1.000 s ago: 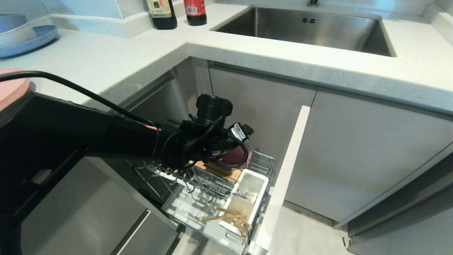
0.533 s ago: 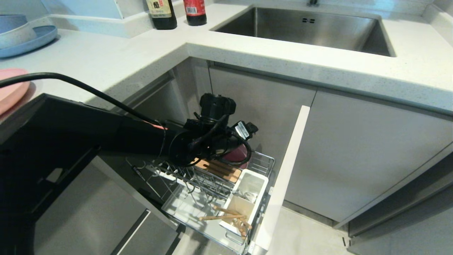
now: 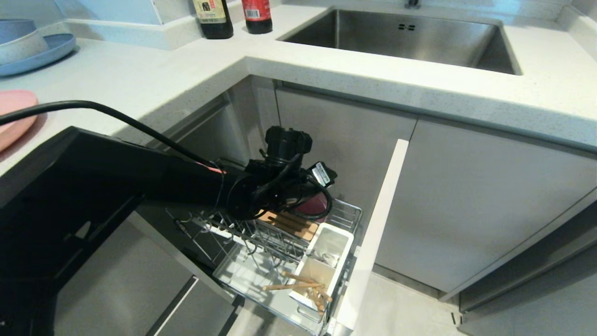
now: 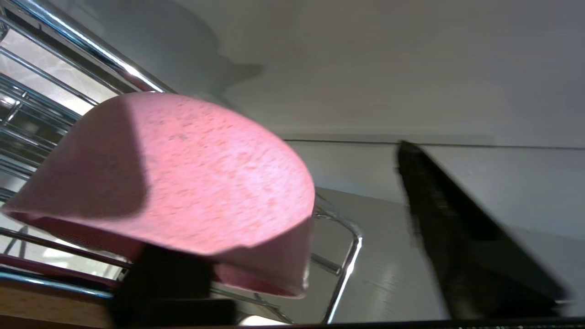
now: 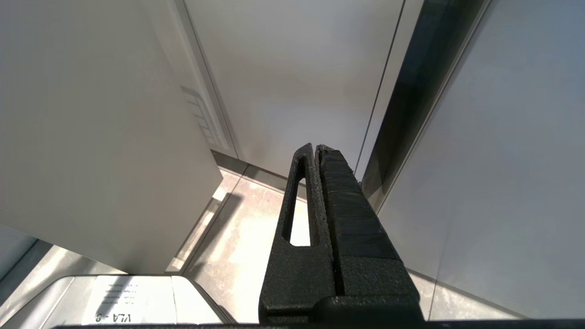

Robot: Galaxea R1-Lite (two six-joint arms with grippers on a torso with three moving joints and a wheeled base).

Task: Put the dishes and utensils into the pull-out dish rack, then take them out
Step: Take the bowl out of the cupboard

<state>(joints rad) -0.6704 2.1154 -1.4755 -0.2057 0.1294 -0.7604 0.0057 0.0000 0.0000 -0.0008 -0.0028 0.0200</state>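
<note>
Below, left gripper (image 4: 292, 256) straddles matte speckled pink bowl (image 4: 183, 173) — chrome wire rack (image 3: 347, 215).

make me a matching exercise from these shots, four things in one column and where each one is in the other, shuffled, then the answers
Things
1. pink bowl
2. chopsticks
3. pink plate
4. two dark bottles

Places
A. on the counter's left edge
B. at the back of the counter, left of the sink
C. at the back corner of the dish rack, by the left end effector
D. in the front compartment of the white utensil cup

Pairs: 1-C, 2-D, 3-A, 4-B
</note>
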